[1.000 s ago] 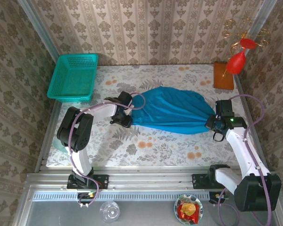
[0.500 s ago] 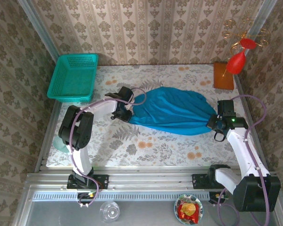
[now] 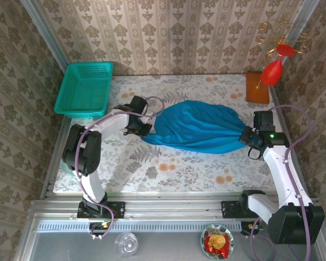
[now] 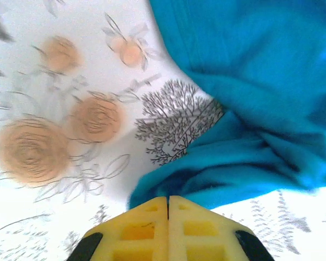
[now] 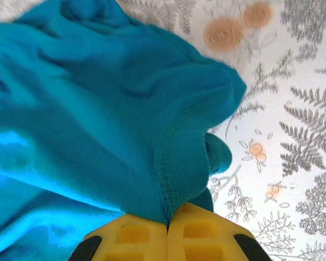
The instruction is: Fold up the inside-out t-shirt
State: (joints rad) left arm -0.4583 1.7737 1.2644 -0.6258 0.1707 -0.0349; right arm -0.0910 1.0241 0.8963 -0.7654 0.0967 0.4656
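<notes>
The left gripper (image 4: 168,200) has its yellow pads pressed together, and the edge of the inside-out t-shirt (image 4: 261,103) meets their tips. It looks like a thin pinch of cloth, though I cannot tell how much sits between the pads. The right gripper (image 5: 167,222) is likewise closed, clamped on a stitched hem that runs straight into the line between its pads, with a thicker wad bunched around it.

The main risk, as I judge it, is on the left: so shallow a bite may let go if the arms pull apart, and that end would drop in a heap. A pull on cloth this gathered could also drag it along the table (image 3: 168,168) rather than spread it. And neither grip is plainly on a matching corner — a fold begun from here may come out skewed.

The shirt lies across the middle of the table, strung between the two grippers, well apart from the teal basket (image 3: 84,89) at the far left corner. It is bright blue, soft and unprinted, drawn into a rumpled spindle — widest in the middle, narrowing to each grip, with long creases running end to end. Sleeves and collar cannot be picked out.
</notes>
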